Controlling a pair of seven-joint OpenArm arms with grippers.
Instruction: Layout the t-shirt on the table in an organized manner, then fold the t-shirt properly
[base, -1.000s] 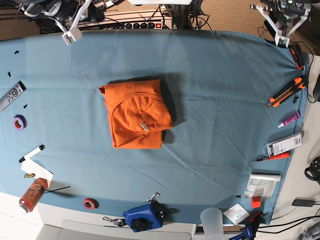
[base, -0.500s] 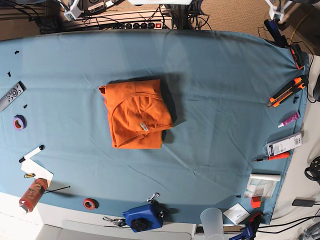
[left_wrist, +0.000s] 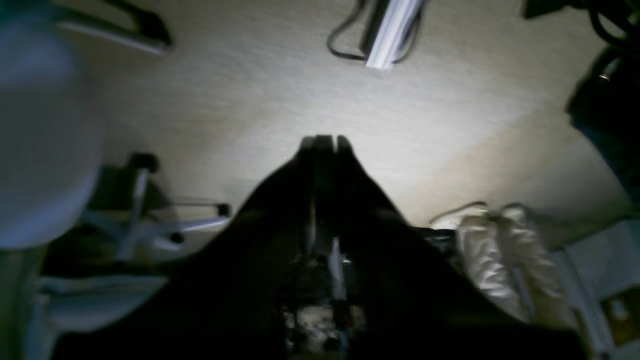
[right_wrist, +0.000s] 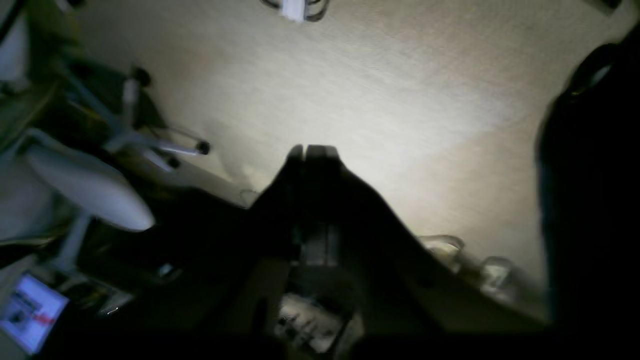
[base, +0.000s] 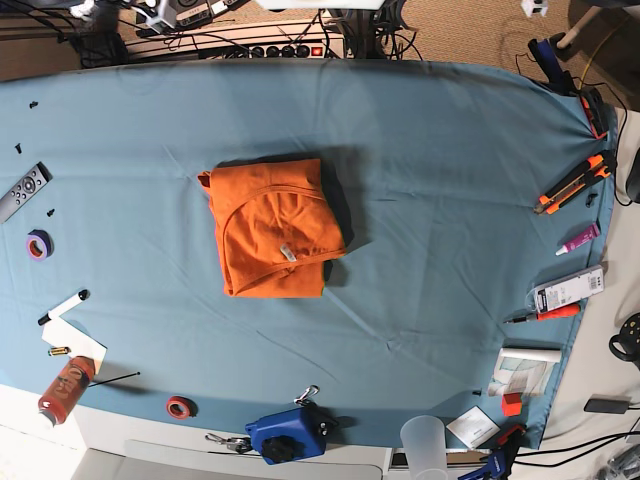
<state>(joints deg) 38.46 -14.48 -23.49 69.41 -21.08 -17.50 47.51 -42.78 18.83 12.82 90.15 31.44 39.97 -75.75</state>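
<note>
- Cloth first: the t-shirt (base: 272, 229) lay as a compact orange bundle a little left of the middle of the bench (base: 450, 180), well apart from the tools along the margins.
- It showed as a rough rectangle of stacked layers, with a small white neck tag (base: 288, 251) on top and a curved collar seam running above it.
- The right edge looked less tidy, a flap sticking out past the lower layers and throwing a shadow on the teal cover.
- By the look of it the folding was done or all but done.
- The left gripper (left_wrist: 324, 142) pointed off the bench toward a pale floor, its jaws pressed together and holding nothing.
- The right gripper (right_wrist: 310, 150) was the same: jaws together, empty, aimed at the floor.
- Both grippers appeared only in part in the base view, at its top edge.
- Handling, as a judgement: the shirt looked light and limp, with no stiffness, so any lifted layer would likely sag and drag the ones beneath.
- The smooth cover might let the whole bundle slide if pushed from one side.
- A sound hold would be a pinch through all layers at a corner of the right edge, or at two corners at once.
</note>
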